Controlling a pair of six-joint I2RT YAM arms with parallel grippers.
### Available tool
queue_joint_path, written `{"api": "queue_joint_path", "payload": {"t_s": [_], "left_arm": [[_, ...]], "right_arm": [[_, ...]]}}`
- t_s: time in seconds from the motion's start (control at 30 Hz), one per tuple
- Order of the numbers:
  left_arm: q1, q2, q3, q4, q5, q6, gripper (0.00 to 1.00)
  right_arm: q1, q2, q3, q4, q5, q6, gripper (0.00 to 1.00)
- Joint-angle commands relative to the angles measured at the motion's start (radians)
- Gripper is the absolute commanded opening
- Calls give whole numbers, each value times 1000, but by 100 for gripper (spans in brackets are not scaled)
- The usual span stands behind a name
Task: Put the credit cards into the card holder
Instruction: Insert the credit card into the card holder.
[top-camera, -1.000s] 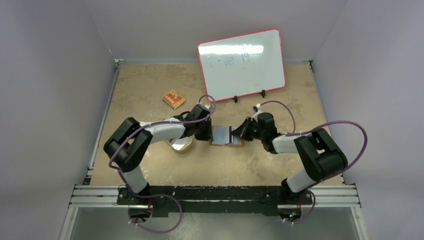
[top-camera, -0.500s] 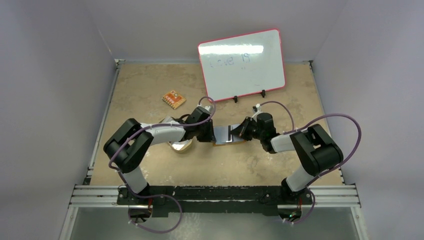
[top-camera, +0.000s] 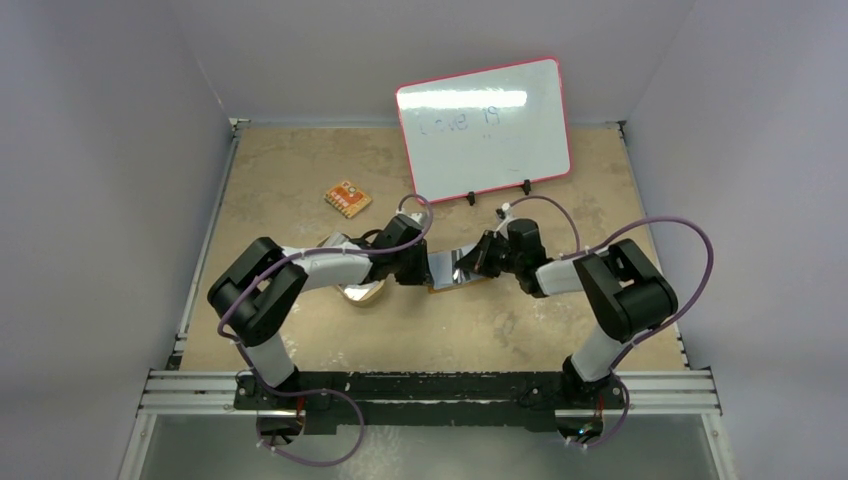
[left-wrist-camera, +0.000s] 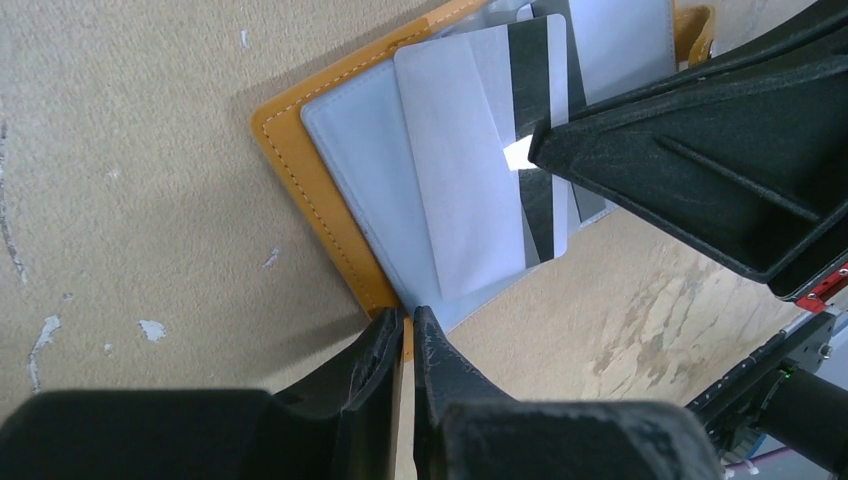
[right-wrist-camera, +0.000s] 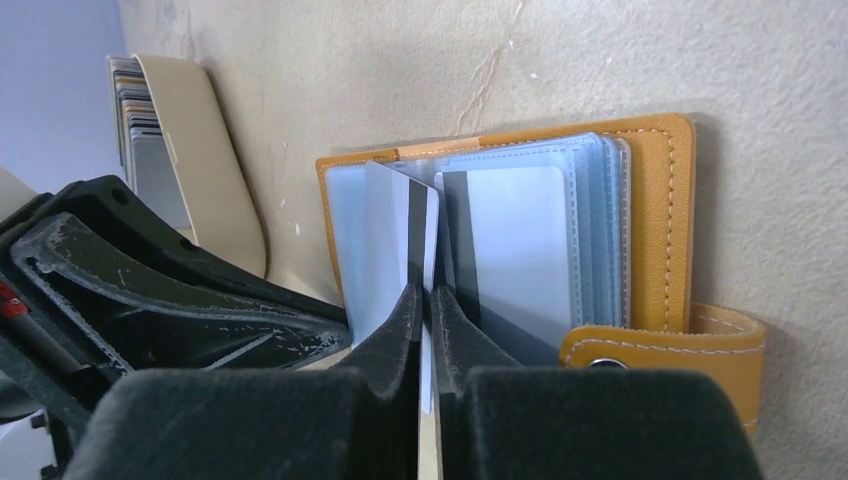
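The orange card holder (left-wrist-camera: 300, 170) lies open on the table, its pale blue-grey sleeves (right-wrist-camera: 590, 230) facing up. My left gripper (left-wrist-camera: 408, 318) is shut on the holder's near orange edge. One grey credit card (left-wrist-camera: 465, 190) with a dark stripe stands partly inside a sleeve, and my right gripper (right-wrist-camera: 424, 295) is shut on that card's (right-wrist-camera: 385, 240) outer edge. A second striped card (right-wrist-camera: 510, 250) sits in a sleeve beside it. From above, both grippers (top-camera: 418, 268) (top-camera: 470, 260) meet over the holder (top-camera: 452, 276) at mid-table.
A tan oval dish (right-wrist-camera: 210, 170) holding several more cards (right-wrist-camera: 135, 100) stands just left of the holder, beneath the left arm (top-camera: 330, 262). An orange patterned flat piece (top-camera: 347, 199) lies further back left. A whiteboard (top-camera: 485, 130) stands at the back.
My right gripper has moved leftward toward the left gripper, carrying the card further over the holder. The left gripper has kept its hold on the holder's edge.
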Motion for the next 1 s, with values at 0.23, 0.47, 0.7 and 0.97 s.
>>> {"api": "queue_joint_path", "payload": {"t_s": [0.23, 0.47, 0.7, 0.97], "left_arm": [[-6, -7, 66, -59, -88, 73, 8], [-7, 18, 64, -62, -113, 85, 7], [-6, 48, 72, -87, -155, 104, 6], [-6, 70, 76, -94, -181, 115, 5]], "right_arm": [[5, 14, 77, -243, -37, -160, 0], [4, 6, 113, -331, -44, -210, 0], [3, -18, 147, -404, -19, -243, 0], [-3, -24, 193, -486, 13, -294, 0]]}}
